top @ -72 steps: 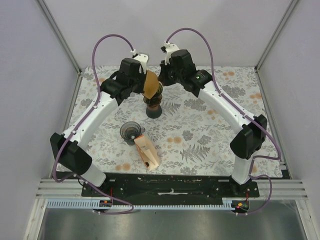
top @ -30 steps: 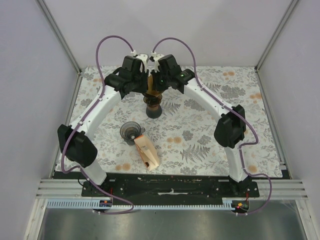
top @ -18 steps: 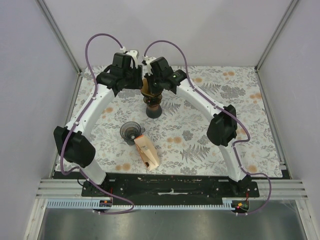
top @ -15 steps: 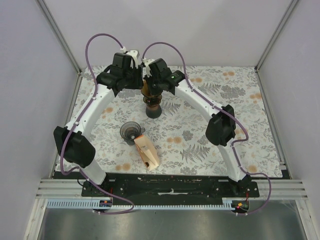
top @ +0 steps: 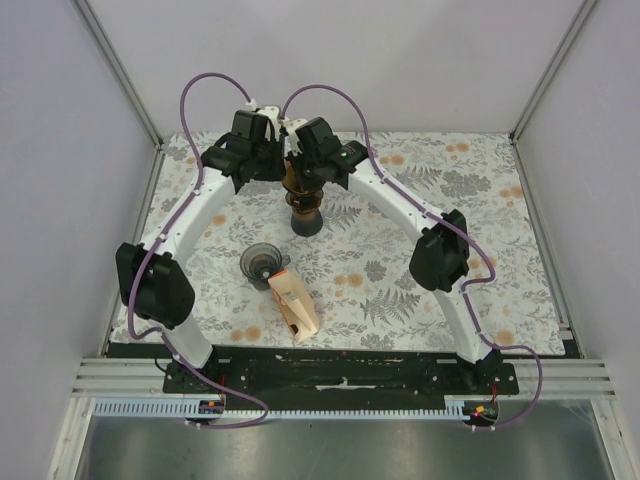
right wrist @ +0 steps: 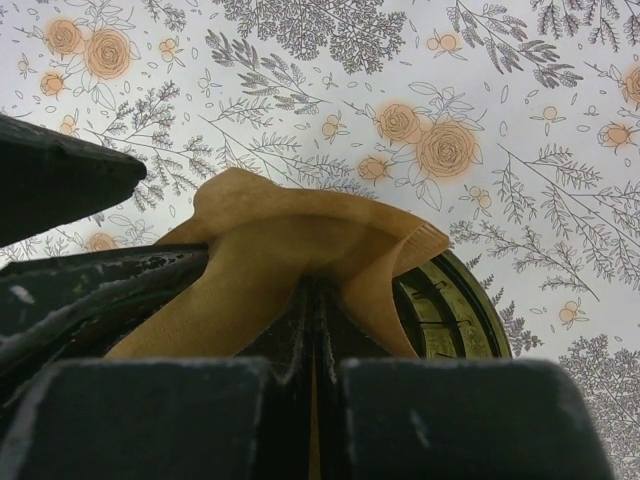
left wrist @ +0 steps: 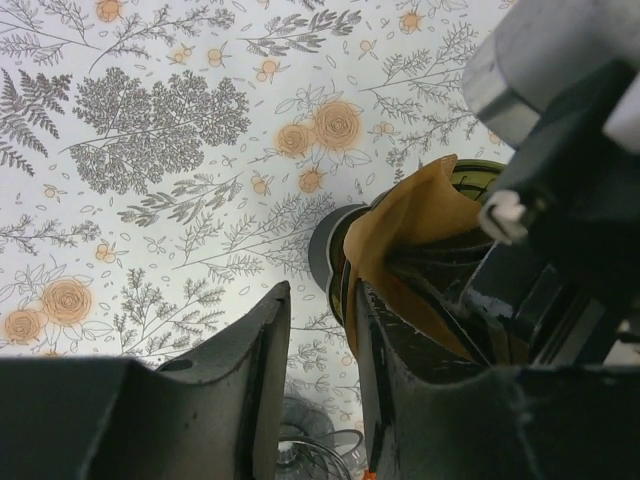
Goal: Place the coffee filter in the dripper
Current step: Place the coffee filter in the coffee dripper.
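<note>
Since the earliest frame the right gripper point(right wrist: 315, 295) and left gripper point(left wrist: 322, 295) have pushed farther from their bases and come down. The filter point(right wrist: 290, 235), then a brown flag held high between them, is now low over the dripper point(right wrist: 455, 310). The right gripper is clamped shut on the filter's fold, and the paper bulges open above its fingers, half over the dripper's rim (not yet seated, I judge). The left gripper waits just beside it, jaws apart and holding nothing. If released while creased, the paper could spring out or sit crooked, and a sideways nudge might tip the dripper on its dark base point(top: 307, 223). Around it lie a white cloth point(right wrist: 500, 80) printed with ferns and orange roses, a cup point(top: 260, 262) and a filter holder point(top: 293, 305). Beyond are grey walls point(top: 400, 60) and metal posts point(top: 120, 70).
</note>
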You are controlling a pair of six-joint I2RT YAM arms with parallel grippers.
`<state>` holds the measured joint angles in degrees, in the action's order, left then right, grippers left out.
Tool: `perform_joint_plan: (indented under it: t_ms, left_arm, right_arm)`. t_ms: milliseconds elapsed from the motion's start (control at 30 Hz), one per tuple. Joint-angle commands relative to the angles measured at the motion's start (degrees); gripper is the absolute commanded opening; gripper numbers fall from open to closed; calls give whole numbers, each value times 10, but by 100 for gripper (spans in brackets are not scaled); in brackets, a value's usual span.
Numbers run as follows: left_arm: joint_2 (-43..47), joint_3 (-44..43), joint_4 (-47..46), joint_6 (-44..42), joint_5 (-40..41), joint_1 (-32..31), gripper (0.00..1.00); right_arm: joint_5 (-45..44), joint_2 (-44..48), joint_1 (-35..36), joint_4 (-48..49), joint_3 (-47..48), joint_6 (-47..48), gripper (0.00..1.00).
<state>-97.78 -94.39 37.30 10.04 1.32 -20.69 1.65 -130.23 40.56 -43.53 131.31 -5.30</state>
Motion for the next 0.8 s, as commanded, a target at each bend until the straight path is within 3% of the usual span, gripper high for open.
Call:
perform_joint_plan:
  t_ms: [0,233,767]
  left_arm:
    - [-9,7,-19,2,6,2,37]
    - [-7,17,-21,2,-5,2,24]
    - [0,25,-21,-6,-10,2,23]
  right_arm:
    - [12,5,2,-16,21,18,0]
    - [41,56,1,5,19,48,2]
    - [137,138,-24,43,-15,112,29]
